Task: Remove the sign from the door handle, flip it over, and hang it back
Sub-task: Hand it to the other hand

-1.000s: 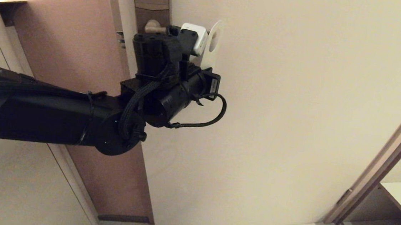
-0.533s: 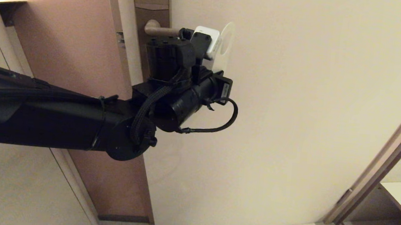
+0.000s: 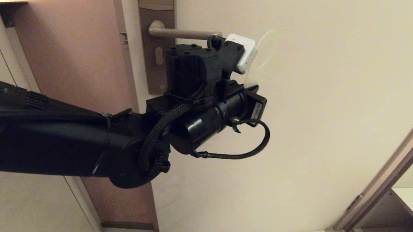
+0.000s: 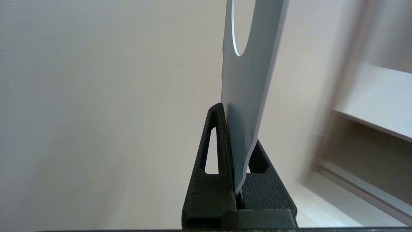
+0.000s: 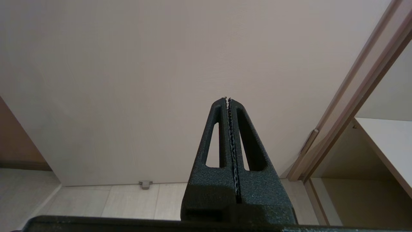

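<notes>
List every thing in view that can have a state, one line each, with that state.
sign: off the handle, clamped edge-on in the left gripper, oval hole at the free end.
door handle: horizontal, bare, nothing hanging on it.
left gripper: shut on the sign, raised beside the handle's free end.
right gripper: shut, empty, pointing at the door.
door: standing ajar.

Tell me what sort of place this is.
Probably a hotel room entrance: a pale flat door with a bronze-grey lever handle on a brown lock plate, and a white hanger sign.
</notes>
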### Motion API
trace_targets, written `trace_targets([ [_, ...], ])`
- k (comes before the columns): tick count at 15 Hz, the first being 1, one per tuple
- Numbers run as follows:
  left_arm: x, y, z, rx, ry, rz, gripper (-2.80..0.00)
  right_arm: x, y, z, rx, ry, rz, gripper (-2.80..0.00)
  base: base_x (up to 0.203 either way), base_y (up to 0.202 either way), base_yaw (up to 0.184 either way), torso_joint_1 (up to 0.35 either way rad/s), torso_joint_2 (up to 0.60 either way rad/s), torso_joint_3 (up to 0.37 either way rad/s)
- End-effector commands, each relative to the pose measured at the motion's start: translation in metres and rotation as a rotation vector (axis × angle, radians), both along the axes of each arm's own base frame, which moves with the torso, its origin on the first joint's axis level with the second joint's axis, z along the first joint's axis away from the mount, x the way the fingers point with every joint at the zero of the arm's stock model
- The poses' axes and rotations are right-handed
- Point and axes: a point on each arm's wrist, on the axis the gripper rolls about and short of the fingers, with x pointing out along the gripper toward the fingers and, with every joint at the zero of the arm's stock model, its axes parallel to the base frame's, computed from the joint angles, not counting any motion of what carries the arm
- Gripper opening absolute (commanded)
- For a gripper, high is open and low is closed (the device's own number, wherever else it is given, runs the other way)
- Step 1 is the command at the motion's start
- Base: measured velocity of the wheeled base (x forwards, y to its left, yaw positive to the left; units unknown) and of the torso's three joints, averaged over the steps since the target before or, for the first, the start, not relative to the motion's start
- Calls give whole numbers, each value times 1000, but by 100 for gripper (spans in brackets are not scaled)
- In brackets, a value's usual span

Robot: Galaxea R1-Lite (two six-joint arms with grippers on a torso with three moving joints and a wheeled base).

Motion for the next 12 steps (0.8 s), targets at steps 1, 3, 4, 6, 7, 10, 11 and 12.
trace_targets([
  [1, -11, -1, 4, -4, -10, -95, -280, 0, 0, 0, -1, 1, 0, -280, 0, 0, 0, 0, 0, 0],
  [3, -15, 1, 9, -8, -23, -224, -280, 0, 0, 0, -1, 1, 1, -280, 0, 0, 0, 0, 0, 0],
  [4, -17, 3, 12, -15, -25, -282, -280, 0, 0, 0, -1, 1, 0, -280, 0, 0, 0, 0, 0, 0],
  [6, -20, 5, 16, -38, -15, -383, -280, 0, 0, 0, -1, 1, 0, -280, 0, 0, 0, 0, 0, 0],
  [7, -24, 6, 20, -54, -7, -426, -280, 0, 0, 0, -1, 1, 0, -280, 0, 0, 0, 0, 0, 0],
  [10, -30, 7, 21, -80, 38, -482, -280, 0, 0, 0, -1, 1, 0, -280, 0, 0, 0, 0, 0, 0],
  [11, -30, 7, 17, -75, 51, -481, -280, 0, 0, 0, -1, 1, 0, -280, 0, 0, 0, 0, 0, 0],
  [12, -30, 7, 12, -65, 64, -478, -280, 0, 0, 0, -1, 1, 0, -280, 0, 0, 0, 0, 0, 0],
])
